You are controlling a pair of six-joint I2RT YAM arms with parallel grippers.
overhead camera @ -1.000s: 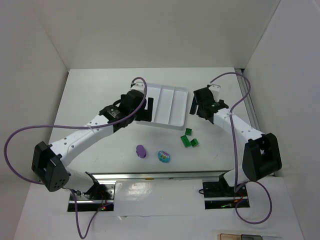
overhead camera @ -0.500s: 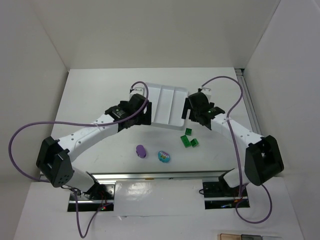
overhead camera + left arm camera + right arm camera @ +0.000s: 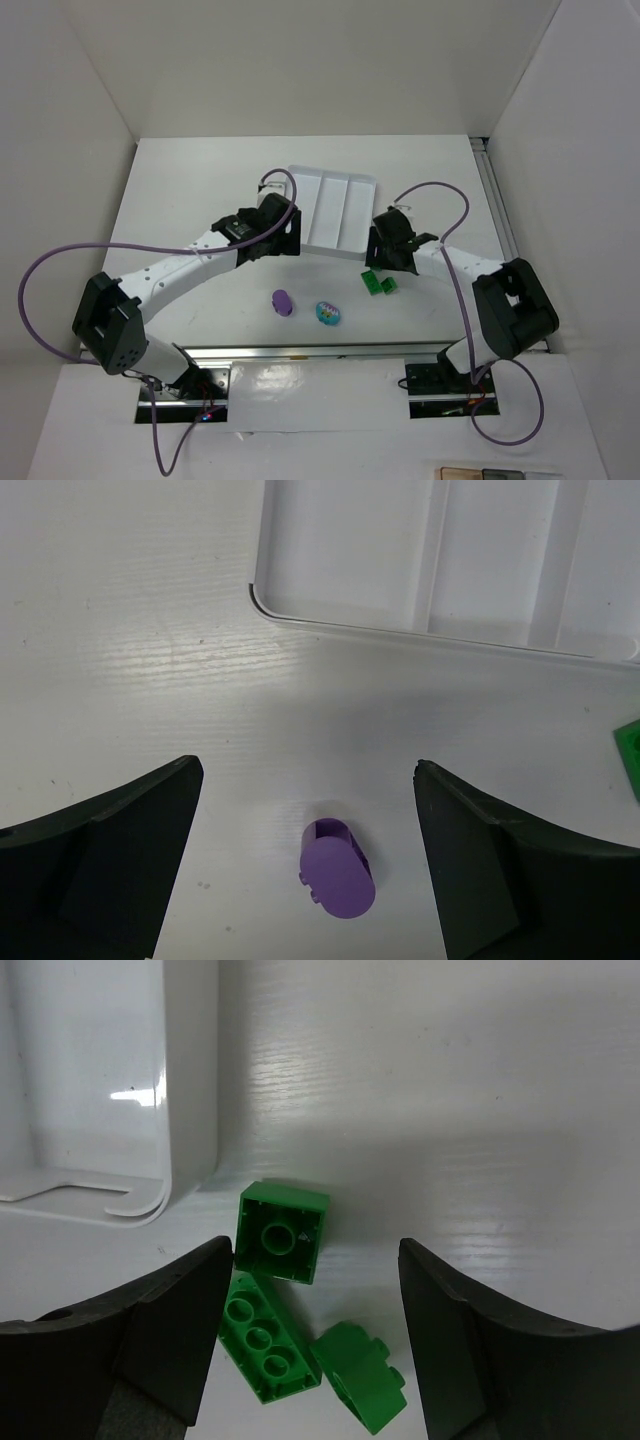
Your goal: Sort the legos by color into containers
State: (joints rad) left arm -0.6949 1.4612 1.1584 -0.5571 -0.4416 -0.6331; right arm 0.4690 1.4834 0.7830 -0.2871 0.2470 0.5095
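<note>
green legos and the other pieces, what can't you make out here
Top view: only two green bricks show; the right pincer covers the third.
Top view: marking on the cyan piece too small to read; neither wrist view shows it.
Left wrist view: one green brick cut off by the right edge.

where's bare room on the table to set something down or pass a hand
Bare: the table left of the tray, the strip behind the tray, and all three tray compartments. Crowded: in front of the tray, where the open left gripper is by the purple piece, the open right gripper by the green bricks, the cyan piece between.
</note>
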